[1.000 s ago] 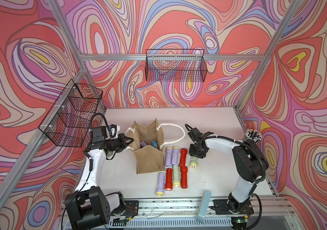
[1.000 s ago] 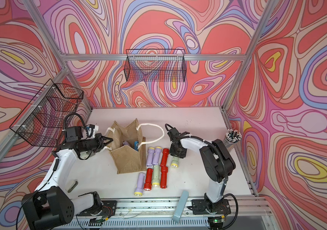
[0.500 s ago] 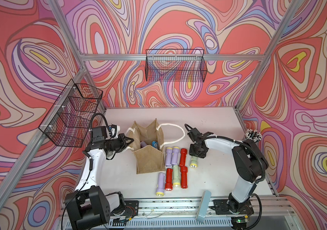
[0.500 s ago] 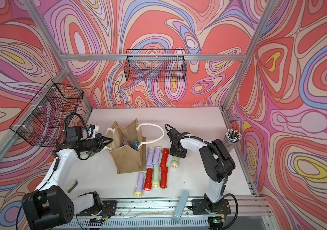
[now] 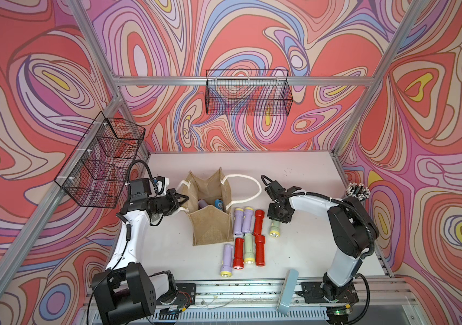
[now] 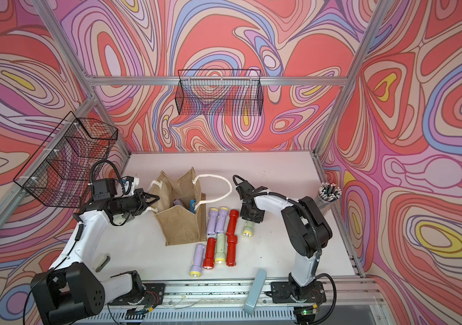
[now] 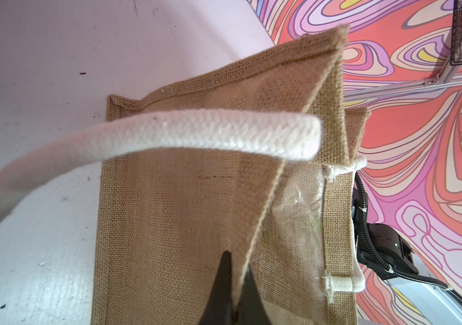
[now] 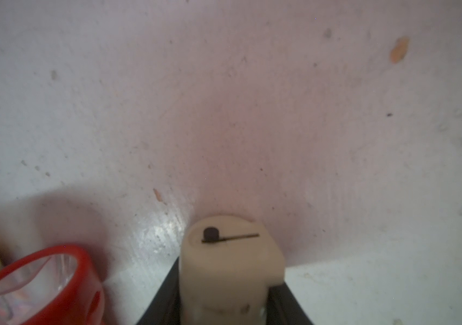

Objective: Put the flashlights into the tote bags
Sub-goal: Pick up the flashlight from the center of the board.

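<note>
Tote bag (image 5: 210, 228) stood open on the table (image 5: 303, 180). Left claw (image 7: 234, 270) was pinched together on the bag's rim, on the side away from the seven loose flashlights (image 5: 245, 225) lying just beside the bag. Two flashlights (image 5: 218, 203), lilac and blue, sat inside the bag. Right claw (image 5: 278, 218), past the loose ones from the bag, appeared clamped on a pale green flashlight (image 8: 230, 259); contact was hard to confirm.
</note>
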You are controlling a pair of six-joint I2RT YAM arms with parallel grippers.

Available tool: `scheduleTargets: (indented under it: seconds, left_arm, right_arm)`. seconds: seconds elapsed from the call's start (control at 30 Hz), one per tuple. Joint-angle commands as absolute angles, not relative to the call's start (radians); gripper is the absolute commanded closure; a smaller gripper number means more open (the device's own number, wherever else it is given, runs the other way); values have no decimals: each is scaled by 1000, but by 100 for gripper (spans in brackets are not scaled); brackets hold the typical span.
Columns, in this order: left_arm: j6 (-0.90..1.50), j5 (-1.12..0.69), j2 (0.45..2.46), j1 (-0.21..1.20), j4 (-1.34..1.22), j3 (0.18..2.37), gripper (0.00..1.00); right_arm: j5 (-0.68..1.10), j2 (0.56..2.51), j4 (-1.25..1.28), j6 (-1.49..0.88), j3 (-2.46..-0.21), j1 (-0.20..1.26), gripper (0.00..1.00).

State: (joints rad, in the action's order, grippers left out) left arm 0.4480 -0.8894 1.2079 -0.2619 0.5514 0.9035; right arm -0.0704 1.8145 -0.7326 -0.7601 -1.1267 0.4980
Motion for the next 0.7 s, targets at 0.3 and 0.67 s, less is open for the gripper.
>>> scheduleTargets:
  seconds: [0.3,0.67]
  left_arm:
    - [429,-864,1219,-269,582,931,100]
    - [426,-861,1220,-270,585,937,100]
  right_arm:
    - [-337,1697,-974,-619,-1351,491,88]
    - [-486,1553,-1029,-540,-1589,491,87]
